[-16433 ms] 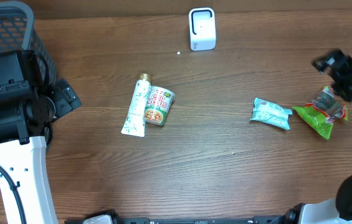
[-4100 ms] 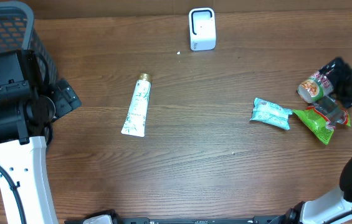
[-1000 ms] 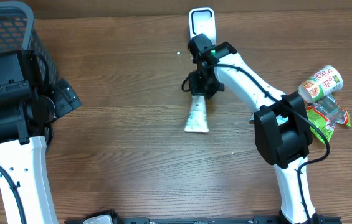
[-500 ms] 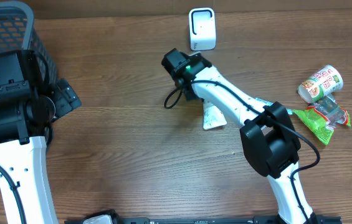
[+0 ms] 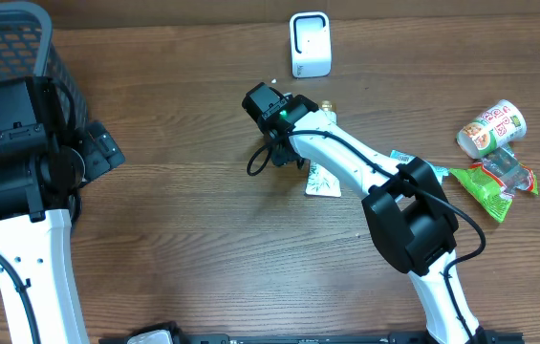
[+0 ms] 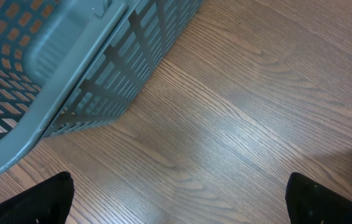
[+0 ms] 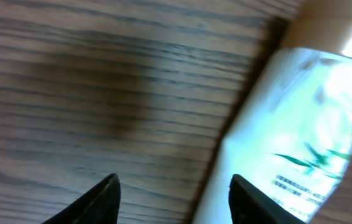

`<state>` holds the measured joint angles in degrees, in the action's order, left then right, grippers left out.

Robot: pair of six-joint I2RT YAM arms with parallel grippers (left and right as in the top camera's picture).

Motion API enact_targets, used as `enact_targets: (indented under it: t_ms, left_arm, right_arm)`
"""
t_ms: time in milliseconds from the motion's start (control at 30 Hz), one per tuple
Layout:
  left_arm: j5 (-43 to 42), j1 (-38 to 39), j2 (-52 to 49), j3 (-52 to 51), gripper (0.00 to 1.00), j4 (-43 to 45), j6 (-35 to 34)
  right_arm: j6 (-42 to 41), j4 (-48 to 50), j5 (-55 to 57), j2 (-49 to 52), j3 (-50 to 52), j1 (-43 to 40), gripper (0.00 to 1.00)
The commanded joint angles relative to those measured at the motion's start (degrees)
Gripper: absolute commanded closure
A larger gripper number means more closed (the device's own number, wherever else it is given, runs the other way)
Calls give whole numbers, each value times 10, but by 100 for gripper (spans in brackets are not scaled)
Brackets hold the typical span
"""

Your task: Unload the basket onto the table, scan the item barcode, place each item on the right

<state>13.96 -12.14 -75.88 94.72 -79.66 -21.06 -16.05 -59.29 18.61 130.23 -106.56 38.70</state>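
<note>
The item is a white tube with green leaf print (image 5: 323, 179) and a gold cap (image 5: 327, 105). It lies flat on the wooden table below the white scanner (image 5: 310, 43), partly hidden under my right arm. In the right wrist view the tube (image 7: 294, 137) fills the right side. My right gripper (image 7: 172, 199) is open over bare wood, with its right finger (image 7: 253, 199) at the tube's edge and nothing between the jaws. Far left beside the basket, my left gripper (image 6: 179, 208) is wide open and empty.
A grey mesh basket (image 5: 2, 38) stands at the back left, close in the left wrist view as the basket wall (image 6: 70, 62). At the right edge lie a cup of noodles (image 5: 489, 127), a green packet (image 5: 487, 183) and a mostly hidden blue packet (image 5: 400, 156).
My right gripper was shut on the tube in front of the scanner. It has swung left and opened, and the tube now lies loose on the table. The left arm has not moved.
</note>
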Motion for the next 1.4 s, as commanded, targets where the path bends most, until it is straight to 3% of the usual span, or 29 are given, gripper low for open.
enact_targets:
  t_ms: [0, 233, 300, 567, 733, 800, 900, 1033, 1167, 1267, 1367]
  left_arm:
    - [0, -2, 2, 0, 0, 2, -8]
    - [0, -2, 2, 0, 0, 2, -8]
    - [0, -2, 2, 0, 0, 2, -8]
    - [0, -2, 2, 0, 0, 2, -8]
    - [0, -2, 2, 0, 0, 2, -8]
    - [0, -2, 2, 0, 0, 2, -8]
    - [0, -2, 2, 0, 0, 2, -8]
    - [0, -2, 2, 0, 0, 2, -8]
    - [0, -2, 2, 0, 0, 2, -8]
    - [0, -2, 2, 0, 0, 2, -8]
    - [0, -2, 2, 0, 0, 2, -8]
  right_arm:
    - [40, 4, 41, -22, 1, -10, 43]
    - [76, 51, 105, -22, 47, -16, 42]
    - [76, 67, 137, -22, 71, -21, 38]
    - [76, 113, 113, -22, 133, -49, 36]
    - [76, 108, 112, -22, 133, -51, 50]
    - [76, 106, 113, -22, 133, -51, 73]
    - [76, 96, 112, -23, 125, -46, 96]
    - [75, 61, 57, -30, 86, -42, 96]
    - [74, 47, -119, -50, 38, -48, 96]
    - [21, 55, -249, -54, 19, -61, 96]
    - [-83, 96, -325, -50, 37, -78, 96]
